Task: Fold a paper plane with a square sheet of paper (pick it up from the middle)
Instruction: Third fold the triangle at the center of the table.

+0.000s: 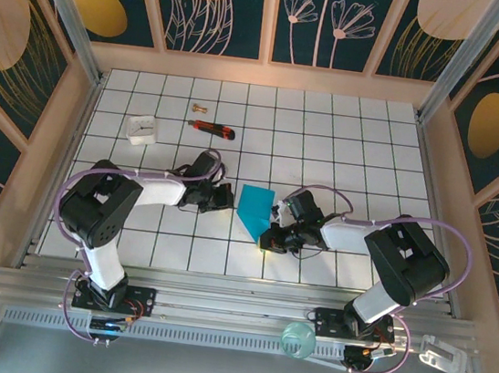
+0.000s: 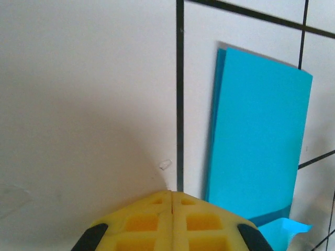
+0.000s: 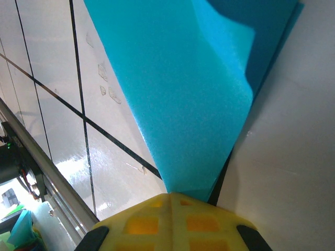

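The square sheet of paper (image 1: 254,210) is no longer a square. It lies on the tiled bench (image 1: 329,142) between the two arms as a narrower teal shape that tapers to a point at its near end. The left wrist camera shows doubled edges along one side, so at least one fold is in. The right wrist camera shows a loose flap at the far corner that has not been pressed flat.

I'd say the job is at an early-to-middle stage. The sheet has been creased, but there is no slim dart with a sharp nose and wings. The nose folds, the wing folds and a firm press along the centre are left to do.

The left gripper (image 2: 172,201) is closed on nothing, sitting on bare tile just beside the long edge of the paper. The right gripper (image 3: 170,201) is closed at the pointed near tip. The paper seems to run in between its fingers, though from this angle it could merely be pressing on the tip.

I can read no writing or brand anywhere. The white block (image 1: 142,128) at the far left has faint marks too small to make out, and the red-and-black utility knife (image 1: 212,128) lies near it.
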